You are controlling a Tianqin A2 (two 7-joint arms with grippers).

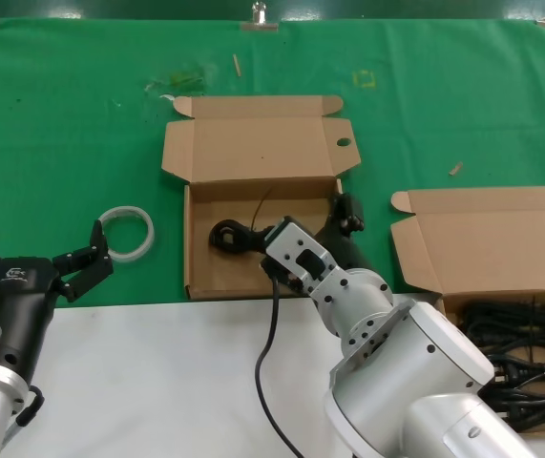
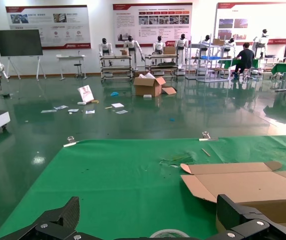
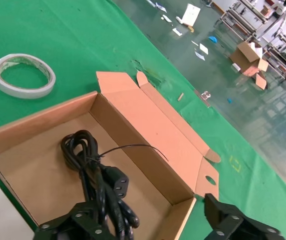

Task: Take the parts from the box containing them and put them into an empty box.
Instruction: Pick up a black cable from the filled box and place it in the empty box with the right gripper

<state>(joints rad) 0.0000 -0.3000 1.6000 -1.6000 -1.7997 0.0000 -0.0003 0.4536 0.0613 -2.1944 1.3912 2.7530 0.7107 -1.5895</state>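
We see the right end effector (image 1: 334, 218) over the holed-lid box (image 1: 217, 277) at mid worktop (image 1: 62, 114), fingers spread apart w/ nothing clamped. One cord bundle (image 3: 100, 175) lies on that box's floor, just under the fingers; a thin tie end sticks up from it. More cord bundles (image 1: 525, 358) sit piled in the other box (image 1: 482, 239) on the right. Left end effector (image 1: 33, 253) hangs idle near the worktop's front-left edge, fingers apart, close to the white tape ring (image 1: 125, 233).

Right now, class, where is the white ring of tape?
In the head view, the tape ring lies on the green cloth, between the left gripper and the holed-lid box.
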